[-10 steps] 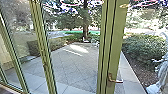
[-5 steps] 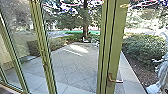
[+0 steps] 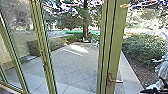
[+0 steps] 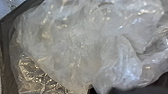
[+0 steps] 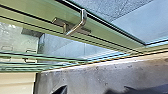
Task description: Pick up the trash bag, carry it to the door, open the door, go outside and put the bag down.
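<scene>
In the head view a dark part of my right gripper (image 3: 154, 91) shows at the lower right corner, to the right of the door handle (image 3: 116, 80) and apart from it. The door (image 3: 119, 42) has a green frame. In the right wrist view the metal lever handle (image 5: 81, 23) stands out from the green door frame (image 5: 105, 35), and a dark tip of my right gripper (image 5: 60, 90) shows. Crumpled clear plastic of the trash bag (image 4: 75, 42) lies close before the left wrist camera, its folds drawn in around my left gripper (image 4: 92, 89), which is shut on it.
Beyond the glass lies a paved yard (image 3: 72, 65) with a tree (image 3: 85, 22) and a bush (image 3: 143, 47). More green frame posts (image 3: 43, 50) stand at the left. A pale shiny shape (image 3: 162, 72) is at the right edge. Grey floor (image 5: 100, 75) runs along the door sill.
The dark part of my right gripper has come into the head view at the lower right. The door and its handle look unchanged.
</scene>
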`<state>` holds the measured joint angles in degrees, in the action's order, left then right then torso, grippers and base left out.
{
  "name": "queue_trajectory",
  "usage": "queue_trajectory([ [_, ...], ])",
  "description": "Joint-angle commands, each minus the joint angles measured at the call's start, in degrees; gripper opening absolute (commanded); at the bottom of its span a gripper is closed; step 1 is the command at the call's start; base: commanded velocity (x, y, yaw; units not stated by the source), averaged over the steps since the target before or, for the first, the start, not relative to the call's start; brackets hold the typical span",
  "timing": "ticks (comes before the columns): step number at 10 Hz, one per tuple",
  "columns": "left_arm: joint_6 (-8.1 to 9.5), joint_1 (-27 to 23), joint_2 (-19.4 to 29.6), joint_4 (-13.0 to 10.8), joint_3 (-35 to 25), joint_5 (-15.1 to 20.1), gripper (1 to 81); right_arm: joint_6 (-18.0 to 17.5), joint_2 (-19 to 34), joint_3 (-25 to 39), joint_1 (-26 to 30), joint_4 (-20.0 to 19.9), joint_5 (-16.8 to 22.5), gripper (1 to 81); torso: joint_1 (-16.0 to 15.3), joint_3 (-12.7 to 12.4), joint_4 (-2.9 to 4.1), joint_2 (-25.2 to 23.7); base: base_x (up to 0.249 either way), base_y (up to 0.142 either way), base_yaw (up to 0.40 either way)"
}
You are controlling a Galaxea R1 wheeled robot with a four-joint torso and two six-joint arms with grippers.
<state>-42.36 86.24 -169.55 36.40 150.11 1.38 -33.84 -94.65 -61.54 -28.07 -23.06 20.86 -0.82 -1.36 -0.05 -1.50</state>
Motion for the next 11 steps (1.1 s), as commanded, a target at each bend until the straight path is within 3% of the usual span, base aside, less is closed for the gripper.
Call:
queue_trajectory([
  [1, -0.18, -3.31, -0.53, 0.43, 0.8, 4.25, 1.0, -6.06, -1.98, -3.84, 9.91, -0.49, 6.65, 81.1, 0.02, 0.0, 0.0, 0.0, 0.0, 0.0, 0.0],
  [3, -0.18, -3.31, -1.67, 0.43, 2.29, 4.25, 1.0, -10.61, -5.48, -7.6, 11.33, -0.05, 8.15, 81.1, 0.0, 0.0, 0.0, 0.0, 0.0, 0.0, 0.0],
  [7, -0.18, -3.4, -1.85, 0.43, 2.9, 4.25, 1.0, -15.45, -11.37, -11.31, 14.22, 0.12, 9.37, 81.1, 0.0, 0.02, 0.0, 0.0, 0.0, 0.0, 0.0],
  [11, -0.18, -3.4, -1.85, 0.43, 2.9, 4.25, 1.0, -27.33, -16.39, -15.0, 15.1, 3.73, 9.9, 81.1, -0.04, 0.05, 0.0, 0.02, 0.0, 0.0, 0.0],
])
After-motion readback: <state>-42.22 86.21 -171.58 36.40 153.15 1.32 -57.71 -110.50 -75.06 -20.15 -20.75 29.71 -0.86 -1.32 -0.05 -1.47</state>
